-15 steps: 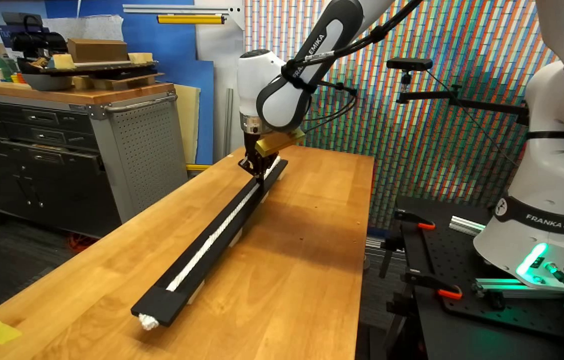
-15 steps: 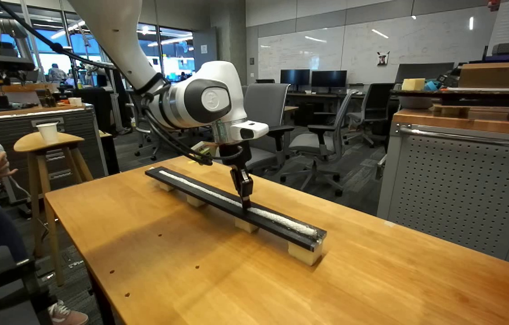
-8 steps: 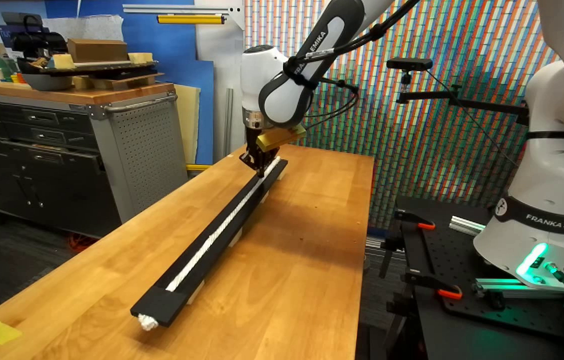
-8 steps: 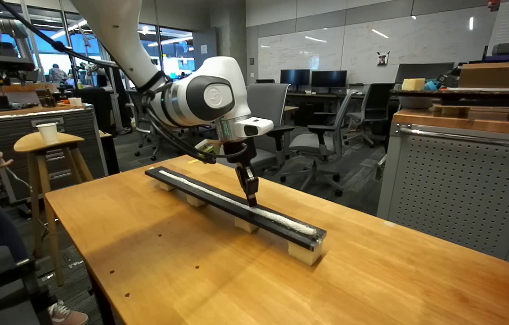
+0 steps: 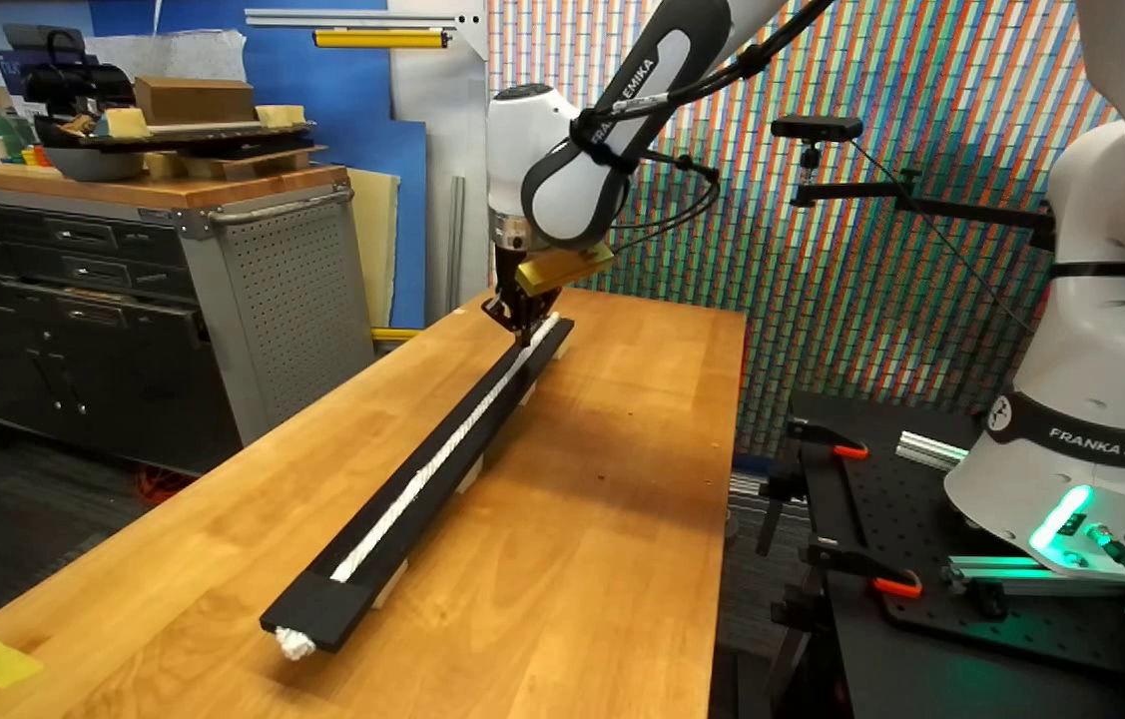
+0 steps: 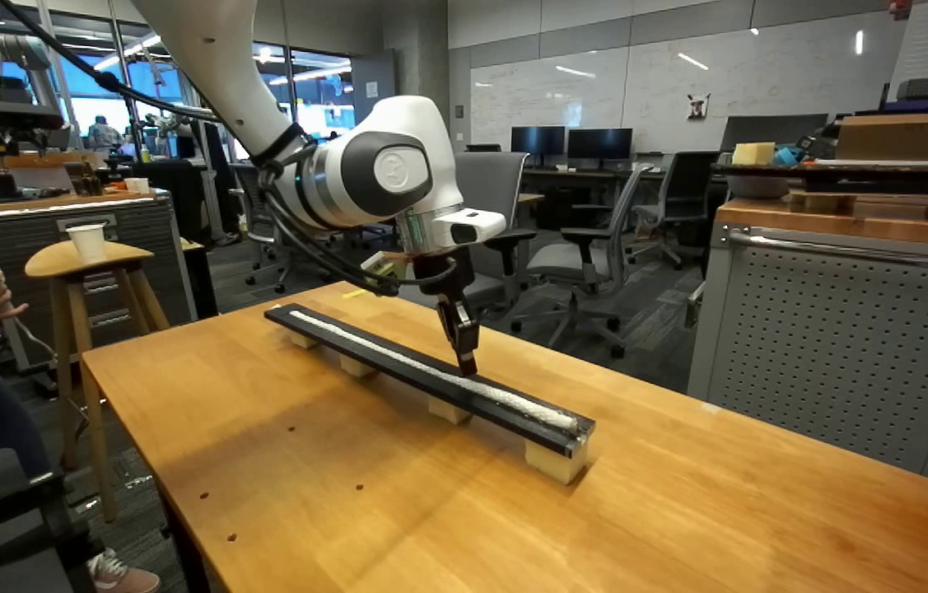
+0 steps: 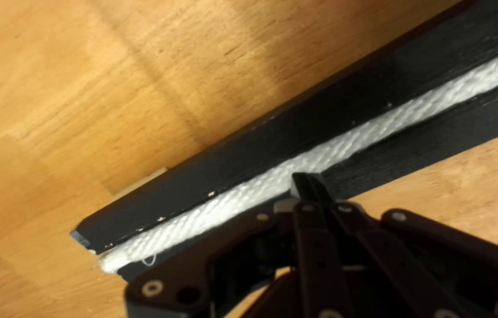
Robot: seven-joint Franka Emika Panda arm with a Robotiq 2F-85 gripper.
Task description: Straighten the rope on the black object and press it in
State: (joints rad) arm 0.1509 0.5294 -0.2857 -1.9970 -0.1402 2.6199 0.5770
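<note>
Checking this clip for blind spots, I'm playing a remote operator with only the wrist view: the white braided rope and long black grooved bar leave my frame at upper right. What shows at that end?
Observer: In an exterior view, a frayed white tuft pokes out beneath the flat end of the long black grooved bar; whether it is the white braided rope, I can't tell.
Operator: What does the bar stand on?
Observer: Four pale rectangular blocks show under it in an exterior view.
Operator: Where along it am I?
Observer: In both exterior views, the black fingers are nearer the end in your view than the tufted one.
</note>
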